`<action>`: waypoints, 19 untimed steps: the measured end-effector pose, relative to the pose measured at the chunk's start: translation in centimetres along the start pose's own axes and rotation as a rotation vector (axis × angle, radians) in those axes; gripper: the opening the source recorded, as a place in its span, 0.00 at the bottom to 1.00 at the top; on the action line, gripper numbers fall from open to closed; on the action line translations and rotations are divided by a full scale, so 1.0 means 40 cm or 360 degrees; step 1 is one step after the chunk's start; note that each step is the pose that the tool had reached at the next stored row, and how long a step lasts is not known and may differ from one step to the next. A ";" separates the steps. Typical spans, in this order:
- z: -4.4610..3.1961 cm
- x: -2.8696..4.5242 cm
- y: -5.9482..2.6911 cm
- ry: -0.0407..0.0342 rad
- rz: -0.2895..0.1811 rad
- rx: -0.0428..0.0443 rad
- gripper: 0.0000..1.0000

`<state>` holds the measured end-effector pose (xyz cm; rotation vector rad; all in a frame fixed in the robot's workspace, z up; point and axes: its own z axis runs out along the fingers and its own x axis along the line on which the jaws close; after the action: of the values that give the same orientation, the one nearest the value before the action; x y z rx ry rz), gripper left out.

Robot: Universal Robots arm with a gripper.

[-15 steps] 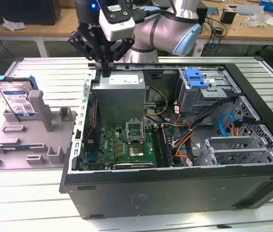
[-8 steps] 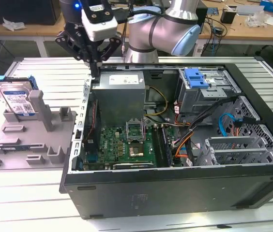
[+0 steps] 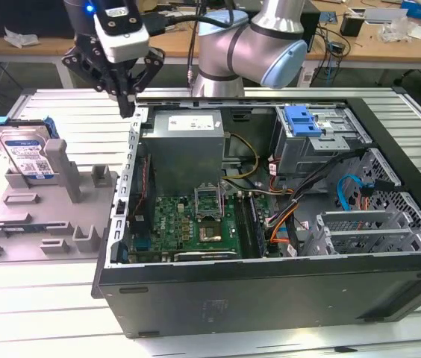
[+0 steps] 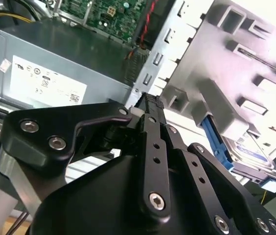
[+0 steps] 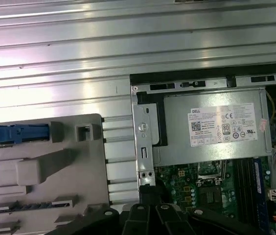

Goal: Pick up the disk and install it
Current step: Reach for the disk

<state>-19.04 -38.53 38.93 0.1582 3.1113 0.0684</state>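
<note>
The disk [image 3: 28,152], a silver drive with a white-and-blue label and a blue frame, stands tilted on edge at the far end of the grey fixture [image 3: 46,216], on the exterior view's left. The second wrist view shows the disk [image 4: 248,154] behind the fixture's posts [image 4: 236,63]. In the first wrist view its blue frame edge [image 5: 18,133] shows on the fixture [image 5: 45,176]. My gripper [image 3: 127,108] hangs shut and holds nothing. It is above the case's back left corner, to the right of the disk and well apart from it. Its tips [image 4: 150,104] [image 5: 148,188] are pressed together.
The open computer case [image 3: 270,291] lies on its side on the slatted metal table [image 3: 39,298]. Inside are the grey power supply [image 3: 184,142], the green motherboard [image 3: 195,220], loose cables and a drive bay with a blue bracket [image 3: 304,119]. Cluttered benches stand behind.
</note>
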 end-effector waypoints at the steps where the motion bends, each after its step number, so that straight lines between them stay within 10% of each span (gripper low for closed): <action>1: 0.001 0.005 0.001 0.0000 0.0001 0.0000 0.11; 19: 0.006 0.199 0.022 0.0001 0.0007 0.0000 0.11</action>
<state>-26.86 -36.83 38.53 0.1653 3.1119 0.0684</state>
